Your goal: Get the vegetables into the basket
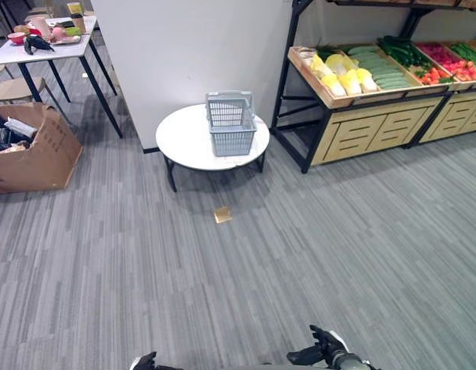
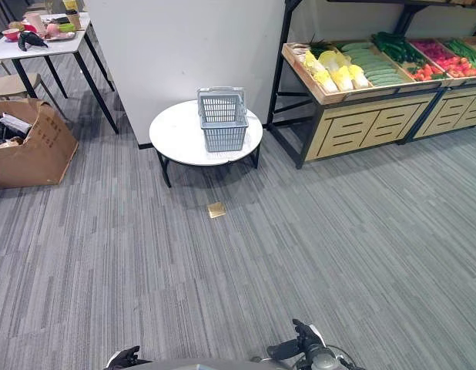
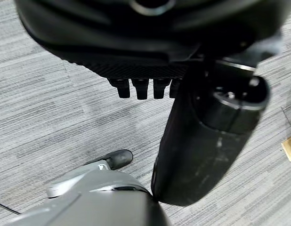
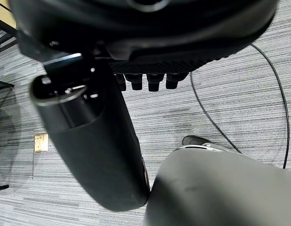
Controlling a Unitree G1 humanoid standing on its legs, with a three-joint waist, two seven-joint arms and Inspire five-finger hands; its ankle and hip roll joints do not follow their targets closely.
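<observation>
Basket (image 1: 230,123) sits on the round table (image 1: 184,142); veggies (image 1: 380,65) are beside it. Both hands, left (image 3: 143,87) and right (image 4: 145,80), hang empty with straight fingers. Bumping the table could tip the basket.

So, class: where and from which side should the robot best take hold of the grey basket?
Probably by the handle, from above. The basket stands upright on the round table with its mouth open upward and the handle raised above the rim; the slatted walls offer a poorer hold.
</observation>
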